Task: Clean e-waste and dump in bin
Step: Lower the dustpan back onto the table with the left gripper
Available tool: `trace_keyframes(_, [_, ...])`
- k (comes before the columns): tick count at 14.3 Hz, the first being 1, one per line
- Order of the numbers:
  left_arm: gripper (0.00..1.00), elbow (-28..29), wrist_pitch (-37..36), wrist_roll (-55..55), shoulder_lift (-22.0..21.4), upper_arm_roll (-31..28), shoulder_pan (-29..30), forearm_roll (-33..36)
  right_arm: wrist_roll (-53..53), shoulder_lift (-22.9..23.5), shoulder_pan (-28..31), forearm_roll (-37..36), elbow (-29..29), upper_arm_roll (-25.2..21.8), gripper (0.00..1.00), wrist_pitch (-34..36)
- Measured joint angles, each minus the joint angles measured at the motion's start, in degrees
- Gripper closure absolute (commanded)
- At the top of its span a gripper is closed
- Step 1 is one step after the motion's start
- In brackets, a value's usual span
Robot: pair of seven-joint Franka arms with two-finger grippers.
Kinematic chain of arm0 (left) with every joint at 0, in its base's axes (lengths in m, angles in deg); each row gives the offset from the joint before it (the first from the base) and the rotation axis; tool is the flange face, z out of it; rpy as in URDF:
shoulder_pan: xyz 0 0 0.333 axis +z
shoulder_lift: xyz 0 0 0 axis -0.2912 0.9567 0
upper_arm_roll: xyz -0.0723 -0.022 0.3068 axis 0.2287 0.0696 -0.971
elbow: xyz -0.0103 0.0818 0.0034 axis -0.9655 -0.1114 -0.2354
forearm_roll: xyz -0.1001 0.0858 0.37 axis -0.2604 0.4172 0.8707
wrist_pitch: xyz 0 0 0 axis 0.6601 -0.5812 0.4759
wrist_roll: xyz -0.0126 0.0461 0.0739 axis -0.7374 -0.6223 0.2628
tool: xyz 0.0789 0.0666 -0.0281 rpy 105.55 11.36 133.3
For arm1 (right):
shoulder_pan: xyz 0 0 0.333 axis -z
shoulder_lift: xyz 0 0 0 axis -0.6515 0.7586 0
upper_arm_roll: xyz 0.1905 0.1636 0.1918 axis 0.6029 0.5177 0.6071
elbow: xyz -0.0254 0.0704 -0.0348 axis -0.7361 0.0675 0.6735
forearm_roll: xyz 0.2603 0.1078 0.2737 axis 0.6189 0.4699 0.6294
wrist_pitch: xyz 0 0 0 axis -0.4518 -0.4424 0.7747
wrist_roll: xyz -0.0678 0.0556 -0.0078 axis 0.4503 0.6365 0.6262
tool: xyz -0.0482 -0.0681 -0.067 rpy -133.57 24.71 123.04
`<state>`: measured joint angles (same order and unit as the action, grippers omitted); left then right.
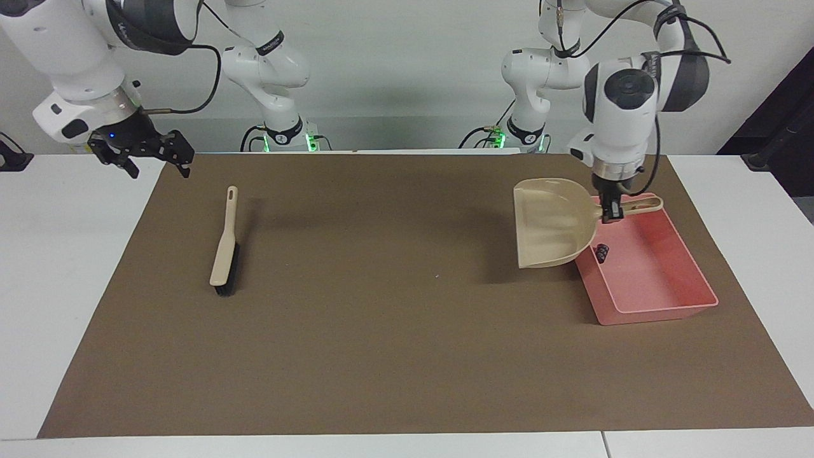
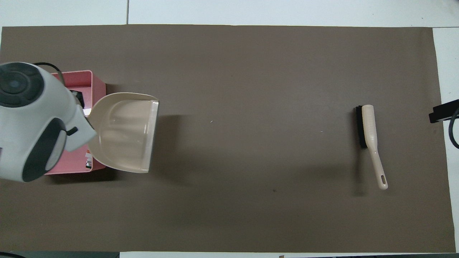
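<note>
Your left gripper (image 1: 613, 213), in the right half of the facing view, has its fingers clamped on the dustpan's handle; the beige dustpan (image 1: 552, 222) hangs in the air with its mouth over the brown mat (image 1: 394, 331) and its handle end over the bin.

The pink bin (image 1: 661, 304) sits on the mat at the left arm's end of the worktop (image 1: 57, 267). In it you can see a small dark scrap (image 1: 601, 250) against the wall nearest the table's middle. In the overhead view, the white scrap with an orange patch (image 2: 88, 161) peeks out at the same wall, just under the dustpan's edge.

Your right gripper (image 1: 154, 158), at the upper left of the facing view, is raised over the mat's corner, fingers spread wide and holding nothing.

The brush (image 1: 224, 251) lies flat on the mat in the left half of the facing view, apart from that gripper, bristles toward the table's middle.
</note>
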<state>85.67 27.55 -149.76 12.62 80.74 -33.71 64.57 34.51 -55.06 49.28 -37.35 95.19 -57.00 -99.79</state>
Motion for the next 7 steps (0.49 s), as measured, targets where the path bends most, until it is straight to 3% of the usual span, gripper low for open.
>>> trace_keyframes(3, [1.00, 1.4, 4.3, 5.9, 3.2, 0.1, -4.6, -1.5, 0.0, 0.0, 0.0, 0.0, -0.6, -0.2, 0.00, 0.9])
trace_keyframes(7, [1.00, 1.5, 8.5, 6.8, 8.5, -0.4, -5.1, -4.6, 0.0, 0.4, -0.5, 0.0, -0.4, 0.0, 0.00, 1.1])
